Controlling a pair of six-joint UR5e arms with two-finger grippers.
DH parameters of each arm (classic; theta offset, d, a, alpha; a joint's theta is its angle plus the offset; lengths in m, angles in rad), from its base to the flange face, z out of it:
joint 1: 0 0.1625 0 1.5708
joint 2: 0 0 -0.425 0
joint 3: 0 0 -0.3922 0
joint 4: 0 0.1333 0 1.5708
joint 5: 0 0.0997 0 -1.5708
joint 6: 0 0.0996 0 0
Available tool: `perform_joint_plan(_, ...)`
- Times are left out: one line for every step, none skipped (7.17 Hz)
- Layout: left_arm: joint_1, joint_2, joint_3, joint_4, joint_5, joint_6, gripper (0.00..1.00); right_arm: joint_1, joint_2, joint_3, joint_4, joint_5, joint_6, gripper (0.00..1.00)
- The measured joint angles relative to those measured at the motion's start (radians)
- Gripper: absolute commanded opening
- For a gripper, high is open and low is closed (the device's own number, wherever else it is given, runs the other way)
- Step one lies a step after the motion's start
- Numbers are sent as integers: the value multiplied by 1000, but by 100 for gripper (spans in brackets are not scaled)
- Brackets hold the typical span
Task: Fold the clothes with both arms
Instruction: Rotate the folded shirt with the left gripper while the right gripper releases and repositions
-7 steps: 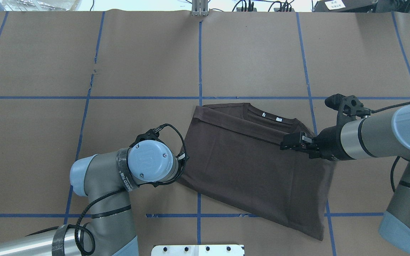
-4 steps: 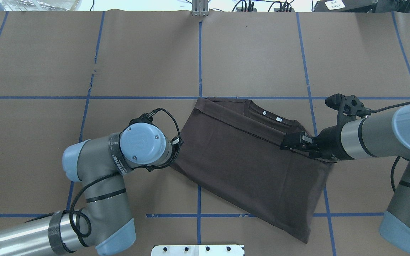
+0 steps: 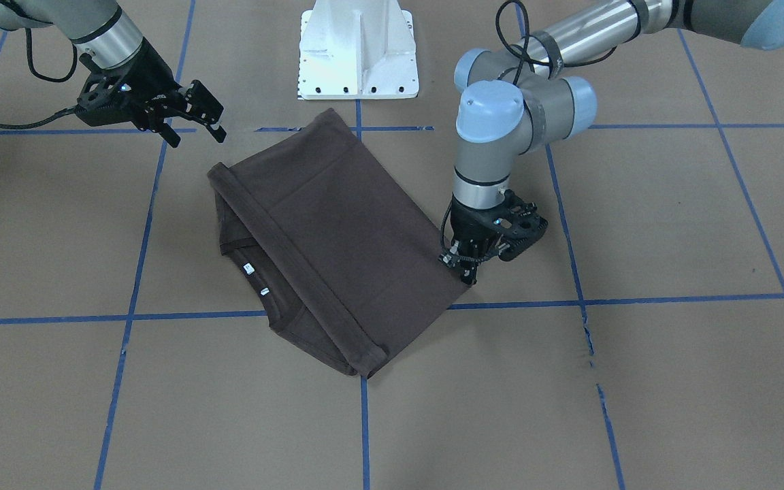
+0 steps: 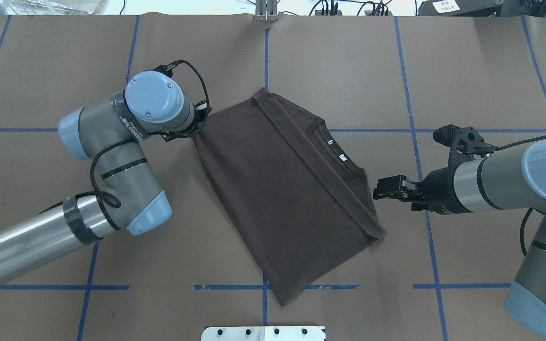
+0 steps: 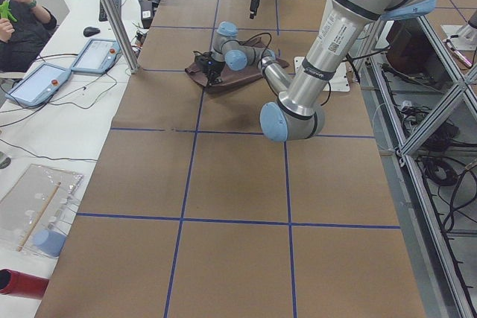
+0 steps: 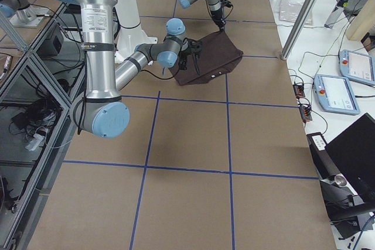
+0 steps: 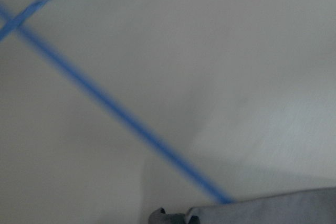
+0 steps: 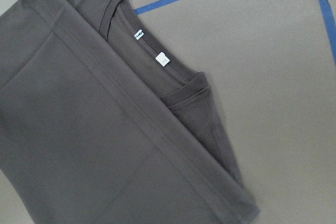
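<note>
Cotton jersey like this dark brown T-shirt (image 4: 282,199) is light, limp and easily creased, so I judge it will drape and stretch wherever it is pulled from one point only. It lies flat at the middle of the paper-covered table (image 4: 349,71), doubled over. Its hem band (image 8: 136,95) runs slantwise across it, and the ribbed collar (image 8: 157,72) and white neck labels (image 8: 162,59) peek out beyond that band toward 2 o'clock in the overhead view.

At the shirt's 10 o'clock corner the left gripper (image 3: 465,269) points down at a slight tilt. Its fingers look pinched on the cloth's edge, though its own blurred wrist view confirms little. The right gripper (image 4: 383,189) hovers at the shirt's 3 o'clock, just beside the shoulder and apart from it, jaws spread and empty.

Next hold, as I judge it, belongs at the outer corners. Both layers should be pinched together, since the top layer could slide off the lower one. A grip on the collar or mid-panel would only bunch the fabric.
</note>
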Motion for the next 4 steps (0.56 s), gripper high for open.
perform_joint_plan(-36,-85,181,-132,1,49,0,-1,1,-1,0,-1,0,100)
perform_joint_plan(-54,-166,345,-268,8,76,0,-2,2,-1,0,-1,0,100)
perform_joint_plan(-60,-227,453,-362,22,86,33,-3,5,-3,0,-2,0,100)
perform_joint_plan(-62,-260,508,-423,33,90,99,-3,14,-8,0,-2,0,100)
